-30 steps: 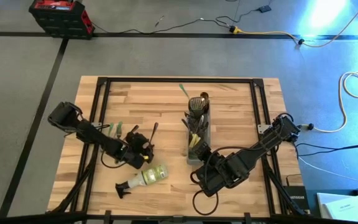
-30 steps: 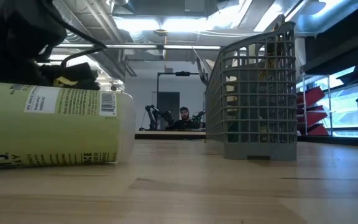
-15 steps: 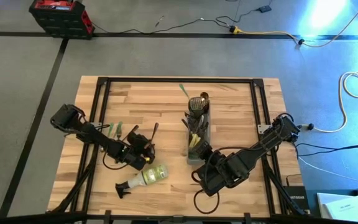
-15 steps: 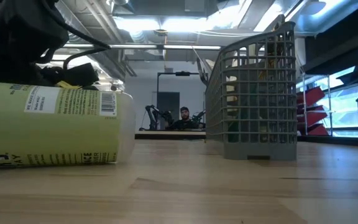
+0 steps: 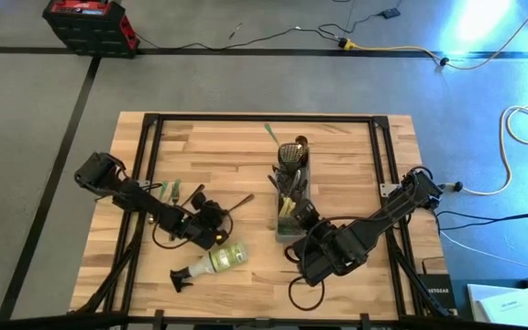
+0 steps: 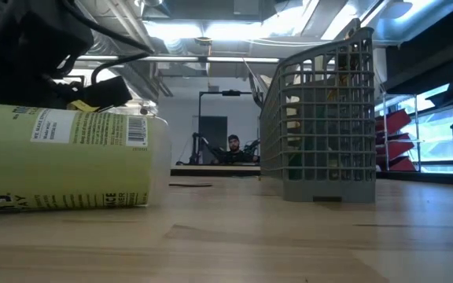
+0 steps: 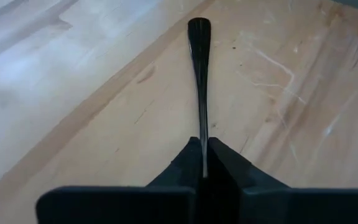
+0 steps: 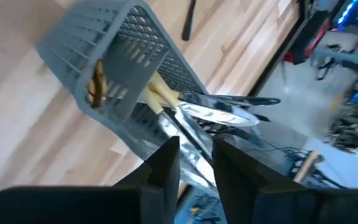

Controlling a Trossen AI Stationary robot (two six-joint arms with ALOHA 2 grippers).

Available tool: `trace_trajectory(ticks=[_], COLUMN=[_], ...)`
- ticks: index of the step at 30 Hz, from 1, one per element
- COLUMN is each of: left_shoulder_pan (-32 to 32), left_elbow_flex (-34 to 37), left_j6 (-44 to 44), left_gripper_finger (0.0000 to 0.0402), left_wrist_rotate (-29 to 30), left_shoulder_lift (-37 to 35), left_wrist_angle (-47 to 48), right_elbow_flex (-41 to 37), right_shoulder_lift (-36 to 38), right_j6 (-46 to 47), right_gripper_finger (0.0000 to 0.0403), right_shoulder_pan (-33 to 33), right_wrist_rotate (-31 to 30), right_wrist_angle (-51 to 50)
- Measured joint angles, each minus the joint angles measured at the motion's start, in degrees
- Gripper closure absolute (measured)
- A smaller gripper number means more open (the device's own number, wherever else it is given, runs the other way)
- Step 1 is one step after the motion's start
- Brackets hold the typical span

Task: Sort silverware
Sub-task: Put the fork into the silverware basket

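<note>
A grey mesh caddy [image 5: 291, 188] stands mid-table with several pieces of silverware upright in it. My left gripper [image 5: 215, 214] is left of the caddy, shut on a dark slim utensil [image 5: 236, 201] that points toward the caddy. My right gripper [image 5: 302, 217] hovers at the caddy's near end [image 8: 114, 74]. Its fingers are part open and empty, above the silvery pieces [image 8: 191, 140]. Two green-handled pieces [image 5: 168, 191] lie flat on the table at the left. Another green-handled piece [image 5: 270, 133] lies beyond the caddy. My left gripper pinches the dark utensil's near end [image 7: 203, 155] between its two fingers, which lie along it. The rounded free end [image 7: 199, 26] points away, low over the wood; whether it rests there I cannot tell. My right gripper has nothing between its fingers; a blurred silvery piece [image 8: 194, 152] is beyond them. The piece runs on toward the cream handles [image 8: 160, 94] at the caddy's top.
A green-labelled spray bottle [image 5: 211, 263] with a black nozzle lies on its side near the front edge, just in front of my left gripper. In the low view it lies large at the left [image 6: 69, 157]. A black frame [image 5: 264, 117] rims the table. A person sits in the room behind.
My left gripper has shut on the dark utensil. The utensil has swung from pointing at the far edge to pointing right, toward the caddy. My right gripper has gone slightly to the right.
</note>
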State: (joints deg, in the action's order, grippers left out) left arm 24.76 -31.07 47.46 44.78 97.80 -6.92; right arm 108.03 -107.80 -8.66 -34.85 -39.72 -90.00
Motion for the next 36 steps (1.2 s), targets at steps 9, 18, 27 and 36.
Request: trace_trajectory(ticks=[9, 18, 27, 36], left_shoulder_pan=[-2.82, -6.92, -9.11, -12.10], left_elbow_flex=[0.01, -0.02, -0.02, -2.06], left_j6=[-6.27, -18.11, -24.42, -29.88], left_gripper_finger=[0.0400, 0.0401, 0.0402, 0.0401], left_wrist_rotate=[0.89, -1.09, -4.29, -7.10], left_shoulder_lift=[-7.98, -21.68, -30.00, -33.06], left_wrist_angle=[3.62, 4.83, 4.94, 9.58], right_elbow_flex=[-0.45, -19.18, -44.06, -63.90], right_shoulder_lift=[6.35, 18.70, 34.26, 38.29], right_j6=[9.94, 23.96, 36.89, 35.24], right_gripper_finger=[0.0327, 0.0327, 0.0327, 0.0327], right_shoulder_pan=[-0.07, -0.38, -3.54, -3.43], right_wrist_rotate=[2.66, 2.10, -6.64, -9.31], right_wrist_angle=[0.09, 0.10, 17.65, 45.80])
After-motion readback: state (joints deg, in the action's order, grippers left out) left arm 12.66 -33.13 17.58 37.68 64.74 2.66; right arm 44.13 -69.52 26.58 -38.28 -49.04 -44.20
